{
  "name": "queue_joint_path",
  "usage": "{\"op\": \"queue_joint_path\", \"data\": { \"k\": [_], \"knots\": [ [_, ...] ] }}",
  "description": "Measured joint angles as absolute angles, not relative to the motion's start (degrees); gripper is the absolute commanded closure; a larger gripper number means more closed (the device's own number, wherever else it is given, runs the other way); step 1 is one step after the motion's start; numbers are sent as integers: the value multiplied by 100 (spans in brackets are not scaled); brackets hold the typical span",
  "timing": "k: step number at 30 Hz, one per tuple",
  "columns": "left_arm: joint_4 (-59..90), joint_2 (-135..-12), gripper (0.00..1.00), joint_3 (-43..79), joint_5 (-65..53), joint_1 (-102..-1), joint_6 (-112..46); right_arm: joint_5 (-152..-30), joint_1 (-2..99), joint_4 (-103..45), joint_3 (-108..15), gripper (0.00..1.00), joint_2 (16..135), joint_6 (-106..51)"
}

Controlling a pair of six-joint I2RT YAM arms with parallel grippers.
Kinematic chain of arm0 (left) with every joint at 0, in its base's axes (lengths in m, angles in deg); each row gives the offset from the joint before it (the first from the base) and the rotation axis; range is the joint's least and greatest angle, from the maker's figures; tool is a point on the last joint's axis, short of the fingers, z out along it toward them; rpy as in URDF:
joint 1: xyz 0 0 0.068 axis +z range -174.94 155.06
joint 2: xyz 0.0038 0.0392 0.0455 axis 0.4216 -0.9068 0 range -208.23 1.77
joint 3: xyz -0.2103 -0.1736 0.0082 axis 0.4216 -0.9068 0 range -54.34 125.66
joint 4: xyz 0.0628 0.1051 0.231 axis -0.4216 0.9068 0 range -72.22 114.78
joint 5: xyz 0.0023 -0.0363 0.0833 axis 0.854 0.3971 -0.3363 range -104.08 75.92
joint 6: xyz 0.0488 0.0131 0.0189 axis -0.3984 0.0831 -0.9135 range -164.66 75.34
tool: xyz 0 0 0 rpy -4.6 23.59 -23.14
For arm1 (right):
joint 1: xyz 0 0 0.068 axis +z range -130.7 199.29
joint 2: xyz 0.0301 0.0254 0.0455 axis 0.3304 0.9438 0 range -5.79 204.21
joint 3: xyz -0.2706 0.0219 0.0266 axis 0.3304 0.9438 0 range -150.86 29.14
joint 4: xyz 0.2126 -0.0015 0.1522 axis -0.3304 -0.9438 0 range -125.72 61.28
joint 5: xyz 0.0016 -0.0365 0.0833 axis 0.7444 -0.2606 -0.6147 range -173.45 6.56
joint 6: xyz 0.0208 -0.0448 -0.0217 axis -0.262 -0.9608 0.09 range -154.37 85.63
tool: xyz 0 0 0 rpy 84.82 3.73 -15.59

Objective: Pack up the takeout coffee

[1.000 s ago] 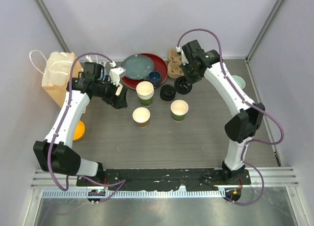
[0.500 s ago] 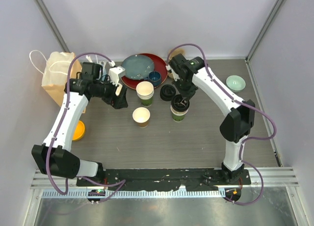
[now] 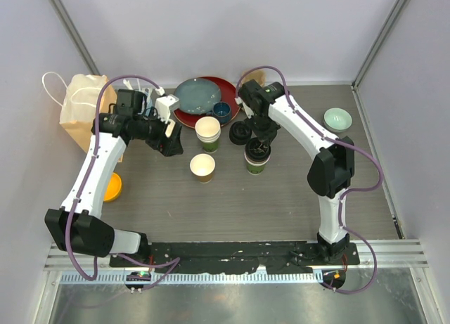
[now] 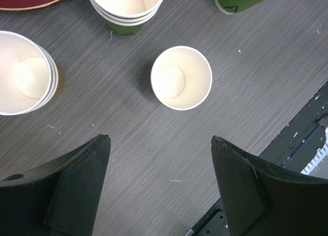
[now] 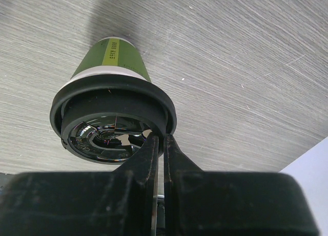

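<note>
We see the right gripper [image 5: 160,138] with its two fingers almost together, pinching the rim of a black lid [image 5: 110,128] that lies over the mouth of the green cup [image 5: 115,59]. We cannot tell whether this lid is pressed fully down. The green cup stands upright near the middle of the grey table [image 3: 281,197], and in the view from above the right arm hides a part of it. A second black lid [image 3: 240,133] lies on the table just beside this cup, on its far left side. The brown cup [image 4: 181,78] stands upright and uncovered, cream and empty inside, to the left of the green cup and apart from it. The left gripper [image 4: 160,141] is spread wide and holds nothing. In its wrist view the brown cup is beyond the fingertips and touches neither finger. Behind the brown cup stands a green stack of nested cups [image 4: 126,8], and a brown stack [image 4: 25,72] stands apart from it, at the left edge of the same view. At the far side of the table are a red plate [image 3: 226,92], a grey-blue plate [image 3: 197,95] lying on it and a small dark blue cup [image 3: 222,112]. A paper bag [image 3: 81,117] stands at the far left and a pale green bowl [image 3: 337,118] lies at the right.
</note>
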State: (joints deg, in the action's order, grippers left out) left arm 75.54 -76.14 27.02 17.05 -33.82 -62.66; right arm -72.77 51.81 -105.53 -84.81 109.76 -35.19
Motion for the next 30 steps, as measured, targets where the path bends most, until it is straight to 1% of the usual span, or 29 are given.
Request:
{"op": "queue_joint_path", "data": {
  "k": [30],
  "knots": [
    [7554,-7614,16,2702,1677,-3382,-6290,-7349,5224,-10555,-8376,99,10995,-3576]
  ]
}}
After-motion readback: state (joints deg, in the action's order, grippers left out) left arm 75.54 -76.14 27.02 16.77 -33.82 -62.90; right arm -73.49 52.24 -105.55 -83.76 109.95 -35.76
